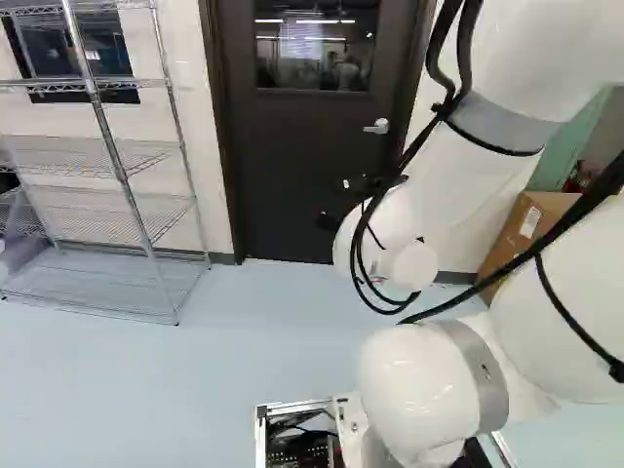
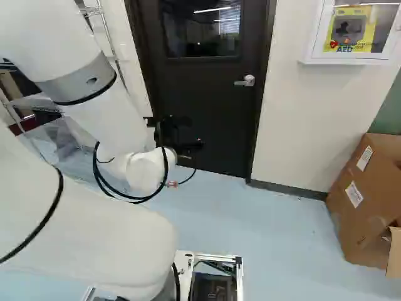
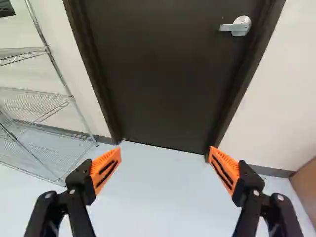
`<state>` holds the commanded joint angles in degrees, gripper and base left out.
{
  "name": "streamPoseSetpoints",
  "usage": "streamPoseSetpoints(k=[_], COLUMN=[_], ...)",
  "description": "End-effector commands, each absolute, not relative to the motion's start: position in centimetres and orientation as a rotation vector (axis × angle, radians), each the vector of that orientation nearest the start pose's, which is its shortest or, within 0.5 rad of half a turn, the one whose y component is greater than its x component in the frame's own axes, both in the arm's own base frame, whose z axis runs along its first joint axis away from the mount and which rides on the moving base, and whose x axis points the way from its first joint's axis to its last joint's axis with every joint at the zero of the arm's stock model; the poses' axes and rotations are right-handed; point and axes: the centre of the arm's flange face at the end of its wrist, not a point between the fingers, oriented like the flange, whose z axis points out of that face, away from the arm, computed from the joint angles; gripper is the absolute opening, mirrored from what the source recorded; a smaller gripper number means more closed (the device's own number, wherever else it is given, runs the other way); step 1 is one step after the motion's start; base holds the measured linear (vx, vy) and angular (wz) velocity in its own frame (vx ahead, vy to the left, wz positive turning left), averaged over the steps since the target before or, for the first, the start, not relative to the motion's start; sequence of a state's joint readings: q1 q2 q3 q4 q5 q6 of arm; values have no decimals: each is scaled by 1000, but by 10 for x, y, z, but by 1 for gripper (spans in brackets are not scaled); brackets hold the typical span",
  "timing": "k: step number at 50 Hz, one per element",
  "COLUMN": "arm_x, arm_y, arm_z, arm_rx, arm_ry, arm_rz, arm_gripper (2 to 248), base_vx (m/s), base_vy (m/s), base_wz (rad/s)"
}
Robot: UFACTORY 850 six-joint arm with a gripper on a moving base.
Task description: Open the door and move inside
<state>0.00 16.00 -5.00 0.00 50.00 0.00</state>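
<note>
Only partly visible, the door (image 3: 158, 74).

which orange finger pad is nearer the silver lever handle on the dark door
The orange pad toward the brown cardboard box; the other pad, toward the chrome wire rack, stands farther from the handle.

All views toward the door (image 1: 297, 156).

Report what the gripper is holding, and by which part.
Nothing is held: the gripper's fingers stand wide apart, with only floor and the closed door showing between and beyond them.
</note>
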Motion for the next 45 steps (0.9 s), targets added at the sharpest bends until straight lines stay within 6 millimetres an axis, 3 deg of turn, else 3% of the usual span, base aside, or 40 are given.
streamPoseSetpoints(k=[45], arm_x=[270], arm_y=[0], arm_z=[366], arm_rx=[-2558], arm_ry=[0], arm_rz=[-1824], arm_gripper=[247], base_vx=[16], base_vy=[-6], base_wz=[-14])
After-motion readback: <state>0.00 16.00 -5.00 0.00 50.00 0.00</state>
